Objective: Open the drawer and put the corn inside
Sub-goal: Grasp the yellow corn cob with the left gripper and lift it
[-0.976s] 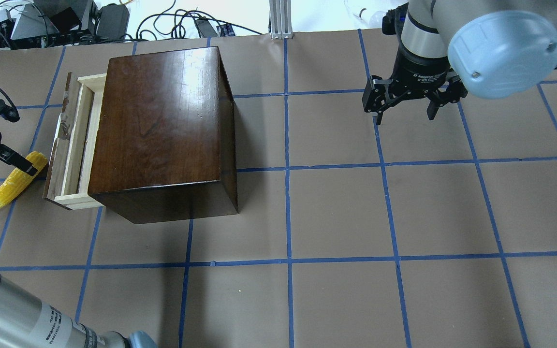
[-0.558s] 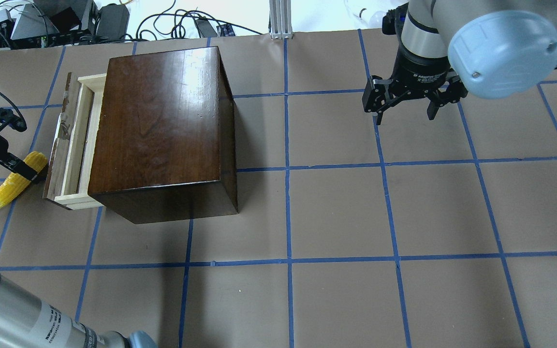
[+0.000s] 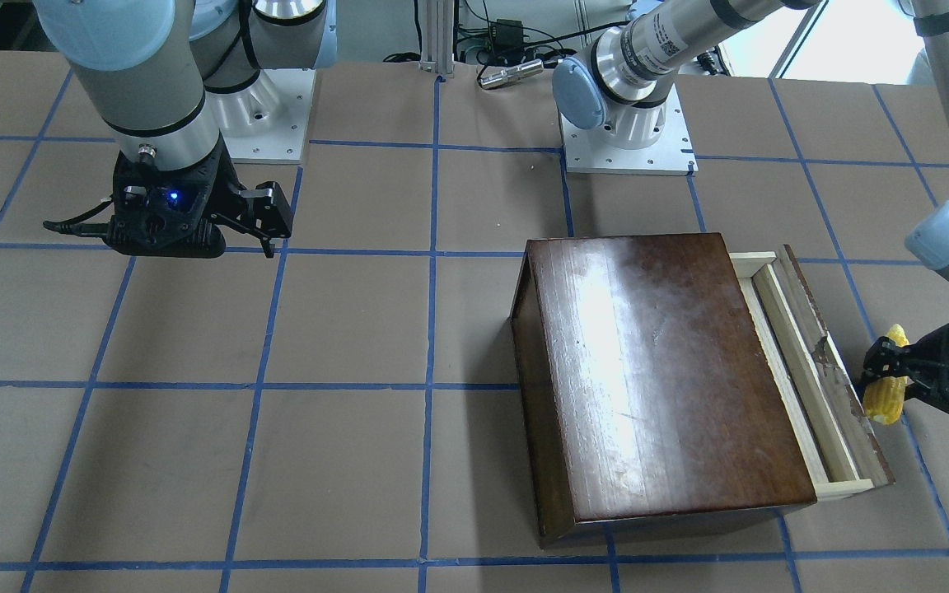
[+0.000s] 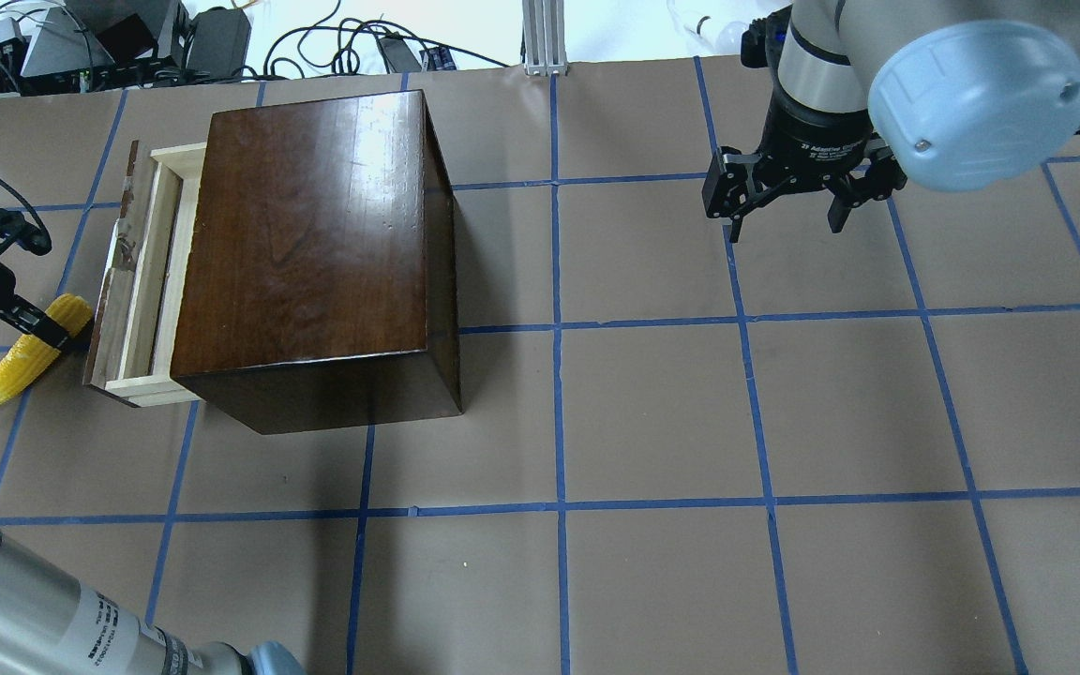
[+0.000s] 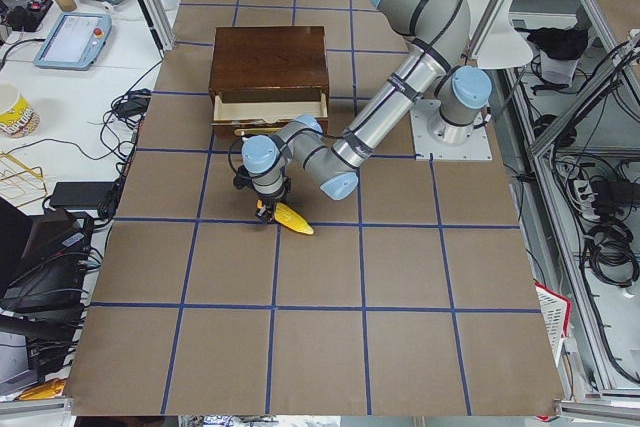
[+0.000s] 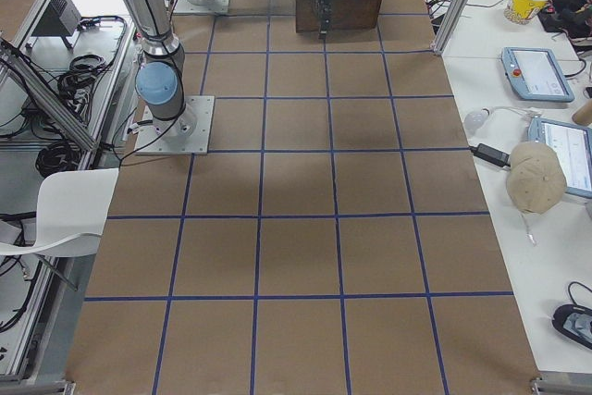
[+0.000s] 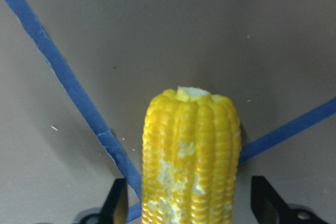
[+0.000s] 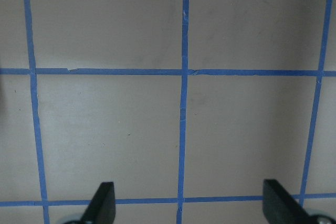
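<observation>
The corn (image 4: pixel 24 361) lies on the table left of the box, with its thick end toward the drawer; it also shows in the front view (image 3: pixel 886 399). My left gripper (image 4: pixel 45 328) is open and straddles the thick end. In the left wrist view the corn (image 7: pixel 191 156) sits between the two fingertips (image 7: pixel 116 203) with a small gap on each side. The drawer (image 4: pixel 142 281) stands partly pulled out of the dark-brown box (image 4: pixel 315 244), its pale tray empty. My right gripper (image 4: pixel 784 220) is open and empty above bare table at the far right.
The drawer's scuffed front panel (image 4: pixel 109 291) is right beside the corn and the left gripper. Cables and equipment (image 4: pixel 81 42) lie beyond the table's far edge. Blue tape lines grid the brown table top (image 4: pixel 652 412).
My left gripper has shifted slightly lower over the corn's thick end. The corn, the drawer and the right arm have not moved.
</observation>
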`<state>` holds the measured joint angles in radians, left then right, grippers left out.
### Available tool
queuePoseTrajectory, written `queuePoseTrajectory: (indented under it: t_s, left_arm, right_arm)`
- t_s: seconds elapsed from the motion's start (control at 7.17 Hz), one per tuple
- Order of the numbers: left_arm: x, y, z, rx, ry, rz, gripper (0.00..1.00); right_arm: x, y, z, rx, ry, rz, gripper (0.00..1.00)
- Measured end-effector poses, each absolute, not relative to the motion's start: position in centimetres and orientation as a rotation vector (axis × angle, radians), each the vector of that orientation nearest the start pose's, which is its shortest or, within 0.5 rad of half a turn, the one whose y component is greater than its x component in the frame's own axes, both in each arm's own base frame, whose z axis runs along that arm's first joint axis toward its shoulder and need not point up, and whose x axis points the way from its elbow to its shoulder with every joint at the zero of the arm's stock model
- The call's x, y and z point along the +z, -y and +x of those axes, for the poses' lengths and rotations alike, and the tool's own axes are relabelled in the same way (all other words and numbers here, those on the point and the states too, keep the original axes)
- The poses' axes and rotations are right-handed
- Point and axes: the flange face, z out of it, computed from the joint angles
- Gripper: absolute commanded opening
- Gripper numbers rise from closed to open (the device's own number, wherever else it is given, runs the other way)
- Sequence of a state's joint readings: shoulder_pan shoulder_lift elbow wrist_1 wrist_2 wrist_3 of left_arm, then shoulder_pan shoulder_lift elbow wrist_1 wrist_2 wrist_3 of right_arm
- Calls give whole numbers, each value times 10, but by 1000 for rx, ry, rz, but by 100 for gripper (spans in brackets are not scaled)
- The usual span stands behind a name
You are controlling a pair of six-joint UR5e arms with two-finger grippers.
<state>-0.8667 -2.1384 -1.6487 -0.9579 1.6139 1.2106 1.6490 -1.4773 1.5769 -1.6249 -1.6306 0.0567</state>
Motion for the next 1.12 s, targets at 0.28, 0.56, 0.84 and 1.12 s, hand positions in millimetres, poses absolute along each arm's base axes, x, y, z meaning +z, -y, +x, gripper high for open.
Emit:
queuePoseTrajectory:
  t_s: [0.28, 0.56, 0.84, 1.12]
  left_arm:
    - [183, 570, 315, 83, -3041, 789, 0]
    - [188, 571, 315, 74, -3034, 783, 0]
    - [211, 572, 316, 43, -3008, 765, 0]
    - [266, 571, 314, -1, -2952, 732, 0]
  right_arm:
    - [443, 513, 168, 66, -3203, -37, 100]
    - [443, 513, 168, 67, -3203, -37, 100]
    - [443, 513, 168, 66, -3203, -37, 100]
    - [443, 513, 168, 65, -3203, -37, 100]
